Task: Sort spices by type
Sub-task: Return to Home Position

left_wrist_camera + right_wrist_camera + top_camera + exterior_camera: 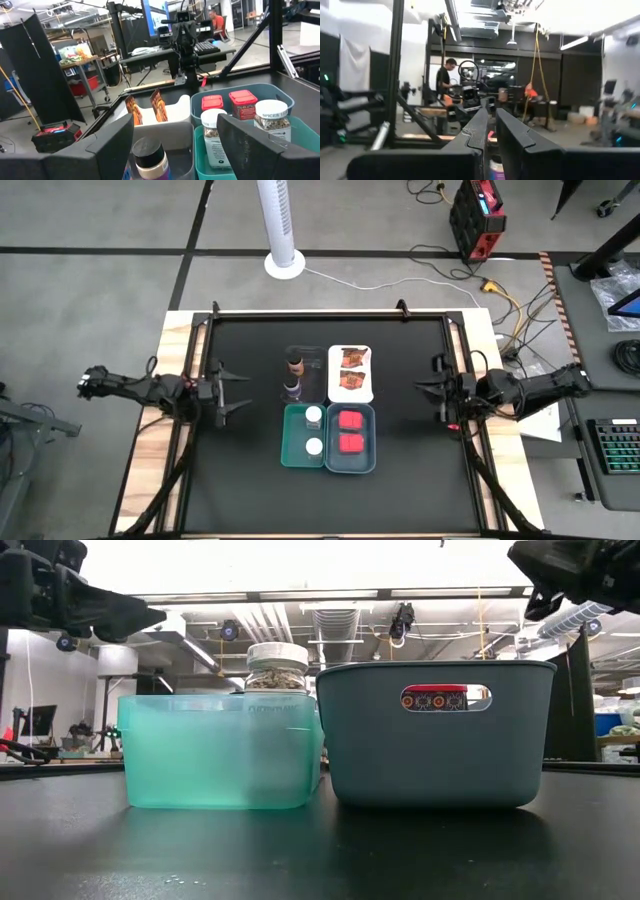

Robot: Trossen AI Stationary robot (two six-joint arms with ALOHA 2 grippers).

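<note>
Hovering by the table's left edge, the left gripper [240, 392] has its fingers spread wide and holds nothing. The right gripper [425, 388] hangs by the right edge, its fingers seemingly pressed together and empty. Mid-table, four trays touch. Both white-capped jars [314, 415] stand in the teal tray [288, 442], and both red boxes [350, 420] in the grey-blue tray [372, 440]. The orange-red packets [351, 358] lie in the white tray [333, 375], and the dark bottles [295, 364] stand in the clear tray [283, 375].

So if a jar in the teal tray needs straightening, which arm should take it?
Probably left: the teal tray lies nearer the open left gripper, while the right gripper would have to cross the grey-blue tray.
</note>
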